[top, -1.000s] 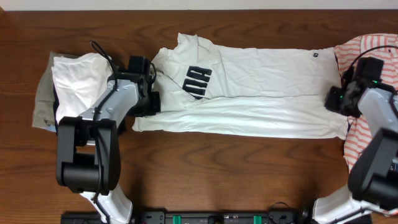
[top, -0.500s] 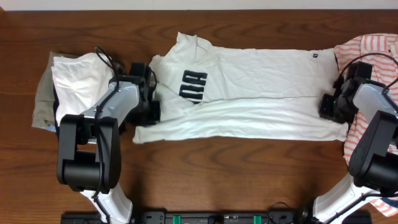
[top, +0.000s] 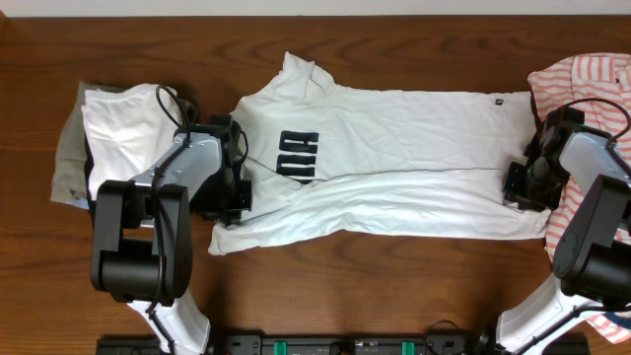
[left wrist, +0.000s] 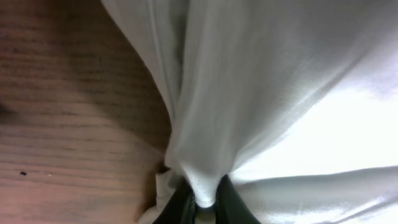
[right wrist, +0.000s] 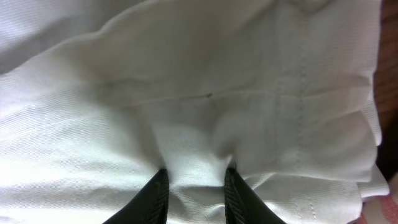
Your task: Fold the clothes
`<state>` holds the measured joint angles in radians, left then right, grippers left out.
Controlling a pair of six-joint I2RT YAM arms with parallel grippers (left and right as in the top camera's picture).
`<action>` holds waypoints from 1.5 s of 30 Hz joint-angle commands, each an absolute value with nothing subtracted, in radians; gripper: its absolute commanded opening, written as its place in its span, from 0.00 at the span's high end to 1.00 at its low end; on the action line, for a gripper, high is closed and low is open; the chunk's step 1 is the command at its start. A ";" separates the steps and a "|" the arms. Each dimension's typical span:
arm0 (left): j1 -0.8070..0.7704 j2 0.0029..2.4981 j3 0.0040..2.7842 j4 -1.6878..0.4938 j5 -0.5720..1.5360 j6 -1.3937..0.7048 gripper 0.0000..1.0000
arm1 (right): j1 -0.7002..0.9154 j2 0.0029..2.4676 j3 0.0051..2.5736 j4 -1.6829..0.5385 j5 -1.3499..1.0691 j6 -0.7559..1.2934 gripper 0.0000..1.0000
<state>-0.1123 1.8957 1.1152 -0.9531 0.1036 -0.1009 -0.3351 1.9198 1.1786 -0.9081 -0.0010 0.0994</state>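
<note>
The clothes' large white T-shirt (top: 394, 148) with dark block lettering (top: 299, 155) lies sideways across the middle of the table, its lower half creased. My left gripper (top: 234, 189) is at the shirt's left edge. In the left wrist view it (left wrist: 202, 199) is shut on a pinched fold of the white T-shirt (left wrist: 280, 93). My right gripper (top: 521, 184) rests on the shirt's right end. In the right wrist view its (right wrist: 196, 180) fingers stand apart, pressed into the white T-shirt (right wrist: 186, 74), with a ridge of cloth between them.
A stack of white clothes (top: 118, 128) on khaki fabric (top: 67, 158) lies at the far left, behind my left arm. A coral-and-white striped garment (top: 582, 74) lies at the right edge under my right arm. Bare wooden table (top: 345, 286) shows in front.
My left gripper has moved toward the front and closed on the shirt's left edge. The right jaws have parted. The shirt's lower half has shifted toward the front.
</note>
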 commanded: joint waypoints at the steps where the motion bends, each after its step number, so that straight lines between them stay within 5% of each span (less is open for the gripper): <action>1: -0.110 1.930 1.086 -0.960 0.075 -0.096 0.91 | -0.335 1.966 1.149 -0.902 0.004 0.119 0.71; 22: -0.110 1.699 1.212 -0.901 0.025 -0.098 0.88 | -0.335 1.795 1.283 -0.948 0.014 0.129 0.68; 24: -0.110 1.637 1.218 -0.873 0.025 -0.099 0.85 | -0.333 1.738 1.316 -0.947 -0.015 0.105 0.66; 26: -0.110 1.562 1.218 -0.821 0.025 -0.099 0.59 | -0.332 1.678 1.335 -0.926 -0.033 0.088 0.59; 27: -0.110 1.539 1.218 -0.801 0.025 -0.099 0.34 | -0.332 1.651 1.337 -0.911 -0.036 0.080 0.56; 29: -0.110 1.490 1.218 -0.746 0.026 -0.099 0.23 | -0.332 1.605 1.337 -0.889 -0.035 0.071 0.47; 38: -0.111 1.481 1.218 -0.508 0.080 -0.098 0.21 | -0.332 1.579 1.337 -0.883 -0.060 0.020 0.45; 45: -0.111 1.731 1.412 -0.397 0.192 -0.053 0.21 | -0.332 1.585 1.337 -0.854 -0.151 -0.002 0.43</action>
